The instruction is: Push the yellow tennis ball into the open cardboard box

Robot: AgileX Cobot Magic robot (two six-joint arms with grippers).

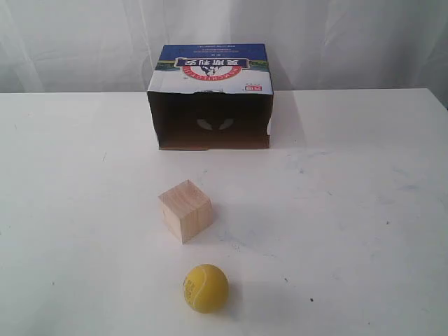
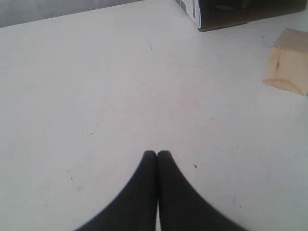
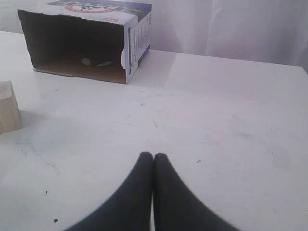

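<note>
The yellow tennis ball [image 1: 206, 288] lies near the front of the white table, just in front of a pale wooden cube [image 1: 185, 210]. The open cardboard box [image 1: 210, 98] stands at the back, its dark opening facing the cube and ball. In the exterior view neither gripper shows. My left gripper [image 2: 157, 154] is shut with nothing in it, over bare table, with the cube [image 2: 288, 68] and a box corner [image 2: 226, 12] far off. My right gripper [image 3: 153, 156] is shut and empty too, the box [image 3: 86, 41] and cube edge [image 3: 8, 108] ahead of it. Both wrist views miss the ball.
The white table [image 1: 350, 210] spreads wide around the three objects. A white curtain [image 1: 350, 42] hangs behind the table's far edge. The cube sits on the line between ball and box opening.
</note>
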